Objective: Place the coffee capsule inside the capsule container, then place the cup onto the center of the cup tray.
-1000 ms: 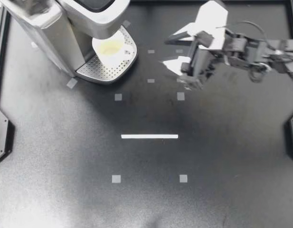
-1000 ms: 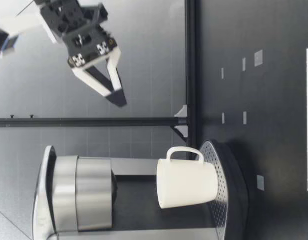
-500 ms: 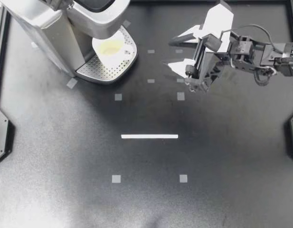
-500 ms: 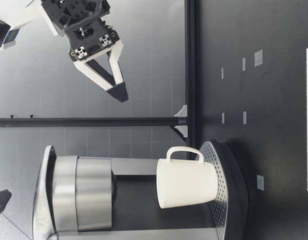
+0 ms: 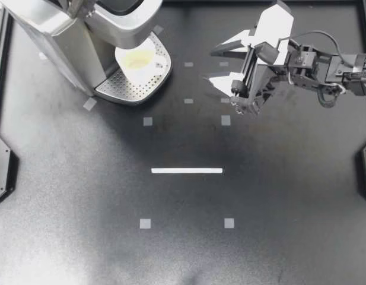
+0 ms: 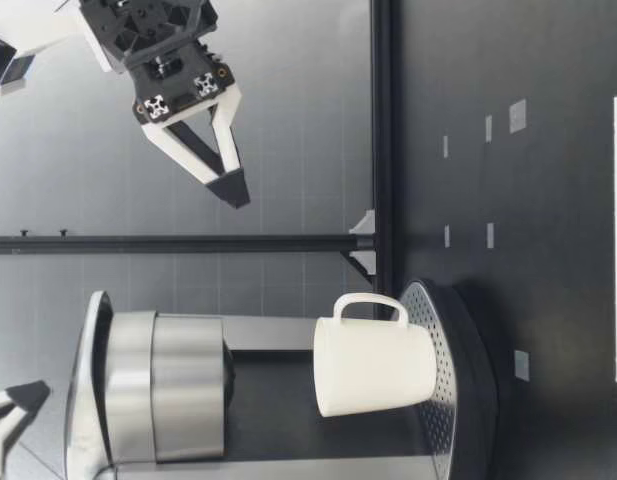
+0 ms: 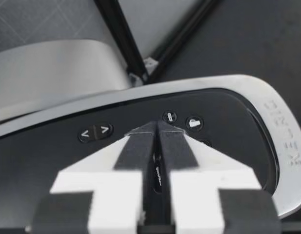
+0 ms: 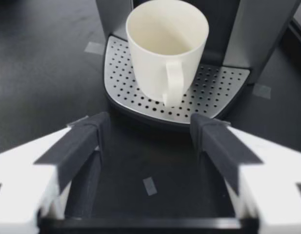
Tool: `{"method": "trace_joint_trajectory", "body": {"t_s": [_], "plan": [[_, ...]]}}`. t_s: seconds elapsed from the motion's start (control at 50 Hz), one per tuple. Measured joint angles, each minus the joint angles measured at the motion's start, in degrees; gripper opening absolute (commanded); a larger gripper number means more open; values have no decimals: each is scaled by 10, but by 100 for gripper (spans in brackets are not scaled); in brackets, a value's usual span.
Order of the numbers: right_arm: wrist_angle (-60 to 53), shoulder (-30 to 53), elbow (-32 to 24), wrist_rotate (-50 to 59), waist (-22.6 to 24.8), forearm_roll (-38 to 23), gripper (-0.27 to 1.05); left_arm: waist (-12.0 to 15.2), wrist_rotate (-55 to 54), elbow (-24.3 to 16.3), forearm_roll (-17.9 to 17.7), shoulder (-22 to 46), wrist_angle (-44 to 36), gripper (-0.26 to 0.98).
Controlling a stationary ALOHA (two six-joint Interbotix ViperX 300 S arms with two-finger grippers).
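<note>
White handled cup point(image 5: 141, 62), upright, empty

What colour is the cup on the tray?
Cream-white cup, clearest in the right wrist view.

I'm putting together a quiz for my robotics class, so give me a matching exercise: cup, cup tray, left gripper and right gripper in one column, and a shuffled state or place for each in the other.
1. cup
2. cup tray
3. left gripper
4. right gripper

A. open, raised above the table
B. perforated metal, bearing the cup
C. shut, above the button panel of the coffee machine
D. white, standing upright

Pairs: 1-D, 2-B, 3-C, 4-A.
</note>
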Motion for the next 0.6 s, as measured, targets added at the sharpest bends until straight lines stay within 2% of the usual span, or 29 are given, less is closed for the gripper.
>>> {"method": "trace_joint_trajectory", "body": {"t_s": [0.32,0.6], "plan": [[-1,0,0,0,0,0,65,12,1,7,-1,11,1,6],[-2,0,1,0,0,0,65,12,4,4,0,14,20,6]]}}
